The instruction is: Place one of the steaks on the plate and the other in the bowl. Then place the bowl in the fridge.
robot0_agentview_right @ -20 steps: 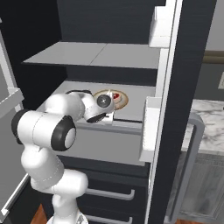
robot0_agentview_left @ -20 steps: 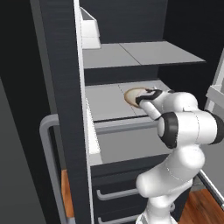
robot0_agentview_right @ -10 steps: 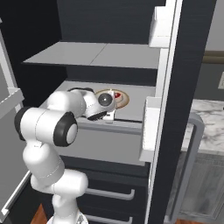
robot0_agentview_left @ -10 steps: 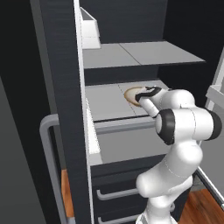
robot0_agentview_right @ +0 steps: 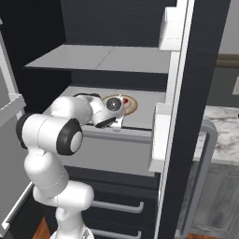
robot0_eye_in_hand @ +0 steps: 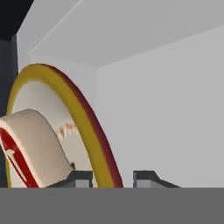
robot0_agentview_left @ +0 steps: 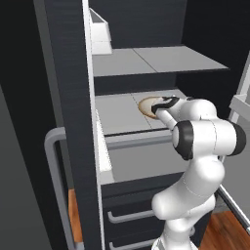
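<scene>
The tan bowl (robot0_agentview_left: 147,104) (robot0_agentview_right: 128,105) sits on the middle grey shelf (robot0_agentview_left: 119,113) of the black fridge (robot0_agentview_left: 68,97). Inside the bowl lies the red steak (robot0_eye_in_hand: 26,146) with its pale edge. My gripper (robot0_eye_in_hand: 113,177) (robot0_agentview_left: 155,110) (robot0_agentview_right: 117,111) straddles the bowl's near rim (robot0_eye_in_hand: 87,118). The fingertips (robot0_eye_in_hand: 151,176) stand slightly apart, and a thin gap shows on one side of the rim. The plate and the other steak are out of view.
An upper shelf (robot0_agentview_right: 98,57) hangs close above the bowl. White door bins (robot0_agentview_left: 101,34) (robot0_agentview_right: 161,135) flank the opening on both open doors. Two drawers with grey handles (robot0_agentview_right: 116,205) lie below. A marble counter (robot0_agentview_right: 224,126) is at the right.
The fingers have parted a little around the bowl's rim. The bowl stays on the shelf, and the arm has barely shifted.
</scene>
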Controlling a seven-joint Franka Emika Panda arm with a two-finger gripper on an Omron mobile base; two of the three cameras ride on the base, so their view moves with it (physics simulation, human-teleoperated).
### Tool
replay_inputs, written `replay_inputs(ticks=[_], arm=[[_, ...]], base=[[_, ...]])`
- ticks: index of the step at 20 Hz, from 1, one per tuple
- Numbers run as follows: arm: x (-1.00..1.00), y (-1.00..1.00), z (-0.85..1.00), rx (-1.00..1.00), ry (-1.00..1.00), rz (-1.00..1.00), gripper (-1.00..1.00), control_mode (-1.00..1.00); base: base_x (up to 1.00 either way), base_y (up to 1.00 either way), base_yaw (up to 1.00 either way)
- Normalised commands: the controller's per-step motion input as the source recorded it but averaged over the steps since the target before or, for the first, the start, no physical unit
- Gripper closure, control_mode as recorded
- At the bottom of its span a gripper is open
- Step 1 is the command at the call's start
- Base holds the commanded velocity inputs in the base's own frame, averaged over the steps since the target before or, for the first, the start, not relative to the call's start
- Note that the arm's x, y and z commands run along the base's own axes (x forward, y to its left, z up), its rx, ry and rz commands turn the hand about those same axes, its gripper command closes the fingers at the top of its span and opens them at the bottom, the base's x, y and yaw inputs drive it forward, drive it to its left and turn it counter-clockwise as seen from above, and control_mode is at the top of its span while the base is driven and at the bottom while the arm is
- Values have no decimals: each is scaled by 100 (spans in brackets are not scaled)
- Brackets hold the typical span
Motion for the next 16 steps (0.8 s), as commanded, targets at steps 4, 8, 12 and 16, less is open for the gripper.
replay_inputs(ticks=[4,8,12,16], arm=[[-1,0,5,0,0,0,-100,-100],[-13,-1,16,0,0,0,-100,-100],[-53,-11,1,0,-8,0,-100,-100],[-77,-10,29,0,-5,0,-100,-100]], base=[[0,0,0],[0,0,0],[0,0,0],[0,0,0]])
